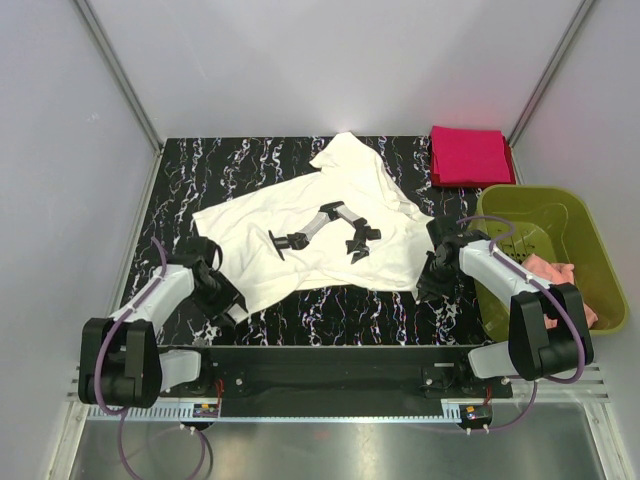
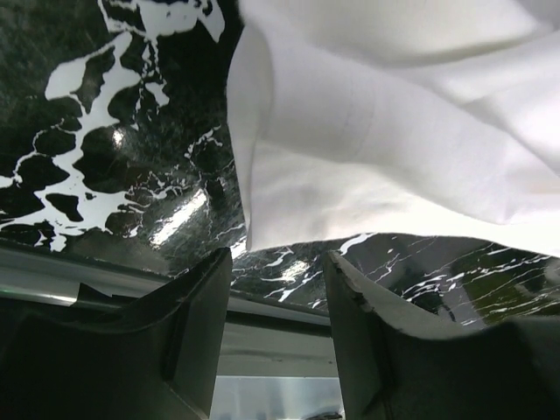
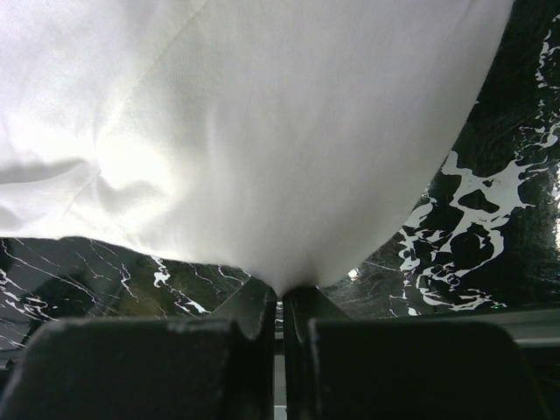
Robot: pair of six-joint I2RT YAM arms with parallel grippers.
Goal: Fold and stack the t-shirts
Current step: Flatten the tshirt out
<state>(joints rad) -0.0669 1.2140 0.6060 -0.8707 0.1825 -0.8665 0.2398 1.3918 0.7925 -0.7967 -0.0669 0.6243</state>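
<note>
On the marbled surface [image 1: 200, 170] the cream-white t-shirt [image 1: 300, 215] lies rumpled, with the folded magenta tee [image 1: 470, 155] at the far right corner. The right claw [image 3: 282, 297] pinches the white shirt's edge. The left claw [image 2: 278, 262] stands half-open and empty, just short of the hem. The step looks like grasping corners for the fold, so next the left claw must reach forward and close.

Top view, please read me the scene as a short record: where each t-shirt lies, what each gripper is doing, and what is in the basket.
white t-shirt: spread out and rumpled in the middle of the table, black print facing up
red t-shirt: folded, at the far right corner
left gripper: open, at the white shirt's near left corner, no cloth between the jaws
right gripper: shut on the white shirt's near right edge
basket: green, right of the table, a pink cloth inside
</note>
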